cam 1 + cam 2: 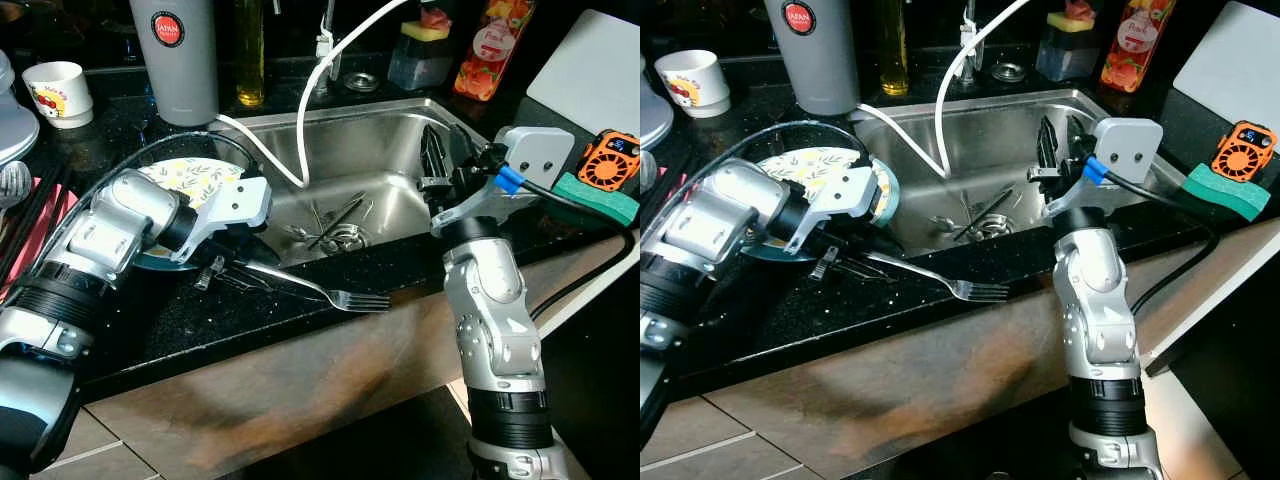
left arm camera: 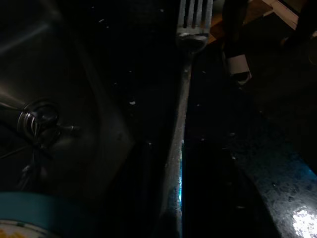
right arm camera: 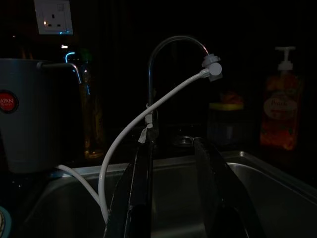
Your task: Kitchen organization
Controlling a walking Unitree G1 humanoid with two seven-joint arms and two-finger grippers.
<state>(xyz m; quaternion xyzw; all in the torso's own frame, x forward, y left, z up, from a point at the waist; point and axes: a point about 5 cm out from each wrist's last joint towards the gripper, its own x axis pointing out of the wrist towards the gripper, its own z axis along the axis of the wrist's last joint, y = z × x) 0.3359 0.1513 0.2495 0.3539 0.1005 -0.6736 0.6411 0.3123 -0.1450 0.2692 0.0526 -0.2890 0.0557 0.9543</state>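
Here, at about nine o'clock in the head view, the left gripper (image 1: 222, 262) is lying low on the black countertop (image 1: 180, 330), clenched on the handle of a fork (image 1: 330, 291) whose tines are pointing toward three o'clock, close to the counter's front edge. Just behind that gripper, a patterned plate (image 1: 190, 180) with a teal rim is resting on the counter beside the sink's left wall. Up at eleven o'clock a grey flask (image 1: 175, 60) is standing, with a white mug (image 1: 58, 92) well apart at ten o'clock. In the middle, the steel sink (image 1: 385, 140) is holding loose cutlery (image 1: 335, 220) around its drain, and a white hose (image 1: 320, 90) is curving down from the tap into the basin. At about three o'clock the right gripper (image 1: 436, 165) is hovering over the sink's right side, its two black fingers (image 3: 141, 193) spread apart and holding nothing. Farther right, a green sponge (image 1: 595, 195) is lying on the counter with an orange gadget (image 1: 610, 158) touching it.
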